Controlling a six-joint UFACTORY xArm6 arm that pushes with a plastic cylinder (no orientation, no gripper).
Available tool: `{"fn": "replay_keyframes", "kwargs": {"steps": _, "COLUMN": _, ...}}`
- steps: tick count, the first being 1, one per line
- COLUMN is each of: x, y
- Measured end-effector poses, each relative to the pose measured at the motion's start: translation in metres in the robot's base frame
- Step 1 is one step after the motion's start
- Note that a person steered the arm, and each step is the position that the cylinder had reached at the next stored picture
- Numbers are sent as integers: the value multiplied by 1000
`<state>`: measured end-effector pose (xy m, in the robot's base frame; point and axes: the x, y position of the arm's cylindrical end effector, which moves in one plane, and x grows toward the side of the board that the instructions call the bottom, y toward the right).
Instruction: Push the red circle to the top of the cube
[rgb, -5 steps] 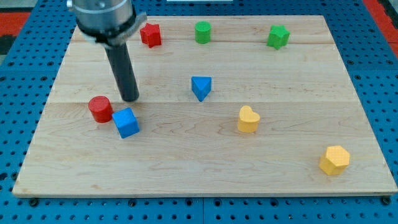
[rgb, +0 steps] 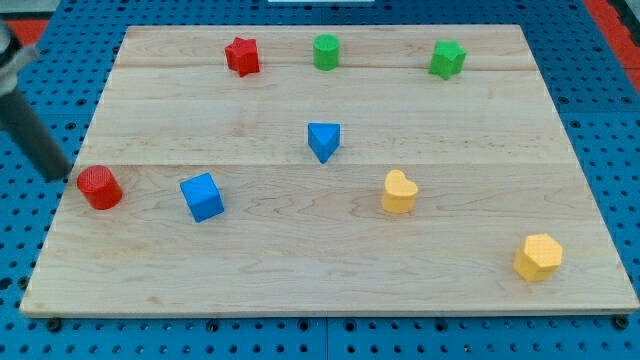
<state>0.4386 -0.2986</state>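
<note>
The red circle (rgb: 100, 187) lies near the board's left edge, well to the left of the blue cube (rgb: 203, 196) and slightly higher in the view. The two are apart. My rod comes down from the view's upper left, and my tip (rgb: 56, 173) sits just left of and slightly above the red circle, at or just beyond the wooden board's left edge (rgb: 70, 180). I cannot tell whether the tip touches the circle.
On the board are a red star (rgb: 241, 55), a green cylinder (rgb: 325, 51), a green star (rgb: 447, 59), a blue triangle (rgb: 323, 140), a yellow heart (rgb: 398, 191) and a yellow hexagon (rgb: 538, 257). Blue pegboard surrounds the board.
The red circle has moved left, away from the blue cube. My rod has swung from just above the cube to the board's left edge. The cube has not moved.
</note>
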Motion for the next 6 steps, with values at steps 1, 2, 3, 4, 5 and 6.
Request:
{"fn": "replay_keyframes", "kwargs": {"steps": 1, "x": -12, "y": 29}}
{"fn": "replay_keyframes", "kwargs": {"steps": 2, "x": -7, "y": -6}}
{"fn": "replay_keyframes", "kwargs": {"steps": 3, "x": 67, "y": 21}}
{"fn": "replay_keyframes", "kwargs": {"steps": 4, "x": 62, "y": 49}}
{"fn": "replay_keyframes", "kwargs": {"steps": 5, "x": 2, "y": 72}}
{"fn": "replay_keyframes", "kwargs": {"steps": 6, "x": -12, "y": 119}}
